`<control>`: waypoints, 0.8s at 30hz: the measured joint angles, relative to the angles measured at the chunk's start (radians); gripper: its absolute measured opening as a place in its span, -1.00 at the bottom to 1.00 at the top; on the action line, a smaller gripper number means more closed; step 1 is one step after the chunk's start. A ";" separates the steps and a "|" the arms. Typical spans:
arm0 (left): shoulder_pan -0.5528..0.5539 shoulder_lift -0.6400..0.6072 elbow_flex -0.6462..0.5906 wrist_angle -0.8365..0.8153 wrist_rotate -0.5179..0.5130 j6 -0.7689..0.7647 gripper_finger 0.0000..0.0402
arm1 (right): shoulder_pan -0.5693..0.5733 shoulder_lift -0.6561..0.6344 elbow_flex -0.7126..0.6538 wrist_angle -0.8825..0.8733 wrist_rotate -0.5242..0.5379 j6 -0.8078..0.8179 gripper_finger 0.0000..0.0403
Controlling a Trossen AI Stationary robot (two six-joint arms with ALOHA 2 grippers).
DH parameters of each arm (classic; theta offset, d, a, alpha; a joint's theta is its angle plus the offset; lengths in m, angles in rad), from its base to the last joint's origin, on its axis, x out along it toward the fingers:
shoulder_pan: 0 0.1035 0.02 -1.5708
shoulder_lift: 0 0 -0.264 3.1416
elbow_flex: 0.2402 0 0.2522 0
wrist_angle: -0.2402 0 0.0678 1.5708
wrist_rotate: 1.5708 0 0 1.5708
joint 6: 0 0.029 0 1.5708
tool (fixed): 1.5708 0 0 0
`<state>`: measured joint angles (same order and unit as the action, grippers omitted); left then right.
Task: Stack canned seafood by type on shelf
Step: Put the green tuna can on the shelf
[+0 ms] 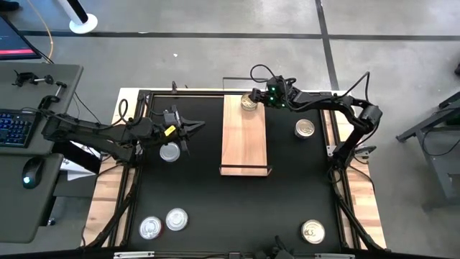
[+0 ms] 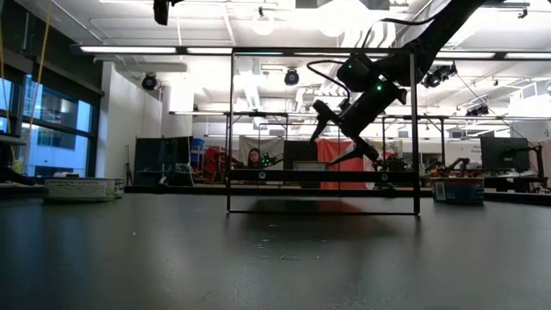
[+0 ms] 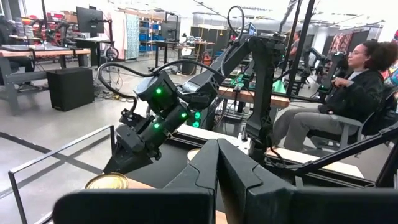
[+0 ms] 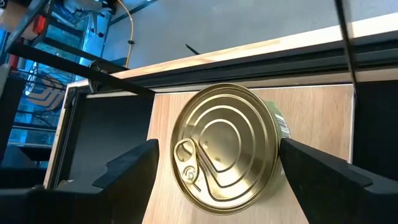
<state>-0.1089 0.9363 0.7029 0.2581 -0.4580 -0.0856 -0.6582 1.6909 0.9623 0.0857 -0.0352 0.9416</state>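
A gold-lidded can stands flat on the far end of the light-wood shelf. My right gripper slants down over it, open. Its fingers stand on either side of the can, and a gap shows beside one finger. My left gripper hangs level over the table left of the shelf, shut and empty. A silver-lidded can lies on the table just below it. The left wrist view shows the gold can under my right gripper.
More cans lie on the black table: one right of the shelf, two at the near left, one at the near right. Black wire rails close the shelf's short ends. A person sits beyond the table.
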 joint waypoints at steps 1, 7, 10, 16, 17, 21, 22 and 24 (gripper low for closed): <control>0.000 0.000 0.000 0.000 0.000 0.000 -1.00 | 0.000 0.000 0.000 0.001 -0.004 0.000 0.61; 0.000 0.000 0.000 0.000 0.000 -0.007 -1.00 | 0.011 0.000 0.000 0.001 -0.040 0.000 0.61; 0.000 0.000 0.000 -0.001 -0.001 -0.006 -1.00 | 0.025 0.000 0.000 0.008 -0.040 0.000 0.61; 0.000 0.000 0.000 -0.029 -0.001 -0.007 -1.00 | 0.050 0.000 0.000 0.009 -0.048 0.000 0.61; 0.000 0.000 0.000 -0.033 -0.001 -0.007 -1.00 | 0.053 0.000 0.000 0.009 -0.049 0.000 0.61; 0.000 0.000 0.000 -0.039 -0.001 -0.007 -1.00 | 0.066 0.000 0.000 0.020 -0.079 0.004 0.61; 0.000 0.000 0.000 -0.046 -0.001 -0.007 -1.00 | 0.067 0.000 0.000 0.026 -0.095 0.009 0.61; 0.000 -0.001 0.000 -0.083 -0.002 -0.029 -1.00 | 0.068 -0.009 0.000 0.023 -0.142 0.019 0.61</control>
<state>-0.1089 0.9358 0.7033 0.1749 -0.4595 -0.1144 -0.5902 1.6822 0.9619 0.1086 -0.1768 0.9604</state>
